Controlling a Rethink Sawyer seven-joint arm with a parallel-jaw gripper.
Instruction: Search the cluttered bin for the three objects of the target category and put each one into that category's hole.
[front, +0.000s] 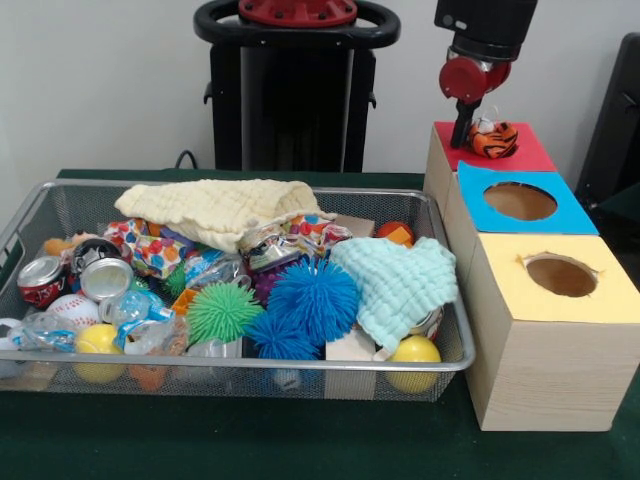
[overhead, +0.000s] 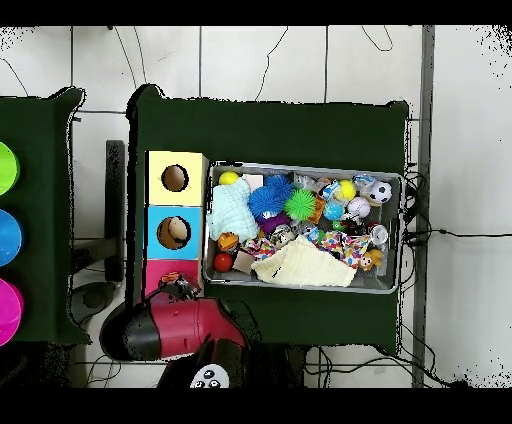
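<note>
The wire mesh bin (front: 452, 366) stands on the green table, full of clutter. My gripper (front: 472, 128) hangs over the red-topped box (front: 530, 155) at the far right. The tiger-striped plush (front: 495, 138) sits right at the gripper's tip on the red top, covering the hole. I cannot tell whether the gripper still holds it. An orange-tan plush (front: 62, 244) peeks out at the bin's far left corner. The pale yellow-tan plush is hidden. In the overhead view the gripper (overhead: 180, 286) is over the red box (overhead: 158, 272), beside the bin (overhead: 300, 167).
The blue-topped box (front: 560, 218) and yellow-topped box (front: 610, 300) stand in a row in front of the red one. The bin holds a cream cloth (front: 215, 207), a mint cloth (front: 400, 285), spiky blue (front: 312, 298) and green (front: 222, 312) balls, yellow balls (front: 415, 350) and cans (front: 42, 278).
</note>
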